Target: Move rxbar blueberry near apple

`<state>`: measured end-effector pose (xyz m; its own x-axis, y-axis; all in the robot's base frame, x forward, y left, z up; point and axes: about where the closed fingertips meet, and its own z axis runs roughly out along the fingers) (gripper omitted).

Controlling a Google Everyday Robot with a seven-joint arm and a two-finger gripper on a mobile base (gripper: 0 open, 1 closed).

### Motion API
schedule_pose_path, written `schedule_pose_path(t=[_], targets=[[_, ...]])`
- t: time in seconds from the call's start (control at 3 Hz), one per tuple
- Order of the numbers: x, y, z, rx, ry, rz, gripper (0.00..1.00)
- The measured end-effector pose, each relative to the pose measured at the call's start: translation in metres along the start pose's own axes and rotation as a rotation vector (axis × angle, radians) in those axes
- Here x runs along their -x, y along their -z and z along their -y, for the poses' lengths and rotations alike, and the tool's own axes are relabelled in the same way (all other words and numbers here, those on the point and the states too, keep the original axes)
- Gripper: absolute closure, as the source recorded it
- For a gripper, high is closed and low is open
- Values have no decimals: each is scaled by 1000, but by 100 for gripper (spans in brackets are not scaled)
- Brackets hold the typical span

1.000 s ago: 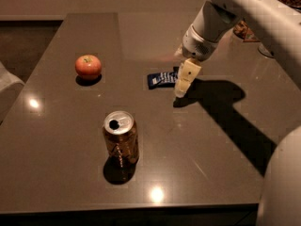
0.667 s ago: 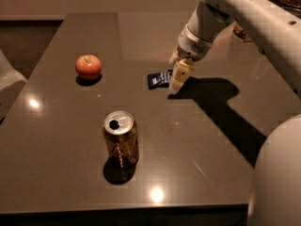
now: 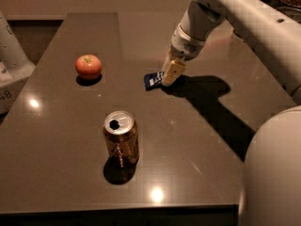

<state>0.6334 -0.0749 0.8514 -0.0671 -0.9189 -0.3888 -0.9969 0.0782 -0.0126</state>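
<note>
The rxbar blueberry (image 3: 152,80) is a small dark blue wrapper lying flat near the middle of the dark table (image 3: 61,173). My gripper (image 3: 170,74) comes down from the upper right and sits on or over the wrapper's right end, hiding part of it. The apple (image 3: 88,66), red-orange with a pale stem dimple, rests on the table to the left of the wrapper, about a can's height away.
A bronze soda can (image 3: 121,138) stands upright in front of the wrapper, toward the table's near edge. A white object (image 3: 10,60) stands off the table's left side. My arm's large white body (image 3: 275,173) fills the lower right.
My gripper has moved left, from just right of the wrapper to over its right end. The wrapper has shifted slightly left; the apple and can have not moved on the table.
</note>
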Motion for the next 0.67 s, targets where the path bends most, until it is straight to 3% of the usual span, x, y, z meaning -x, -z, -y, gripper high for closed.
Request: schedule_pose_path(t=[0.33, 0.67], targets=[[12, 2, 1, -4, 23, 1, 99], [38, 3, 8, -5, 63, 18, 100]])
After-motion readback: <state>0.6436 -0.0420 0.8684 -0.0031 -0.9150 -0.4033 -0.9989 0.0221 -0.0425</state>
